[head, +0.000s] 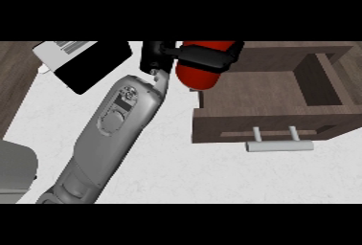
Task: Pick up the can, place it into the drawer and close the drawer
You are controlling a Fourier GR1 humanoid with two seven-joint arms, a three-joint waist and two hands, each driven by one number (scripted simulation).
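The red can [200, 76] hangs at the back left corner of the open brown drawer [233, 125], partly over its left wall. My left hand [157, 55] is shut on the can, and its black fingers [209, 53] wrap over the can's upper end and hide it. The grey forearm runs from the lower left up to the hand. The drawer stands pulled out, its inside bare, with a pale bar handle [278, 146] on its front. My right hand does not show.
A black slab [96, 64] with a white striped item [60, 50] lies at the back left of the white counter [176, 167]. A grey rounded shape [14, 167] sits at the left edge. Dark wood borders the counter at far left.
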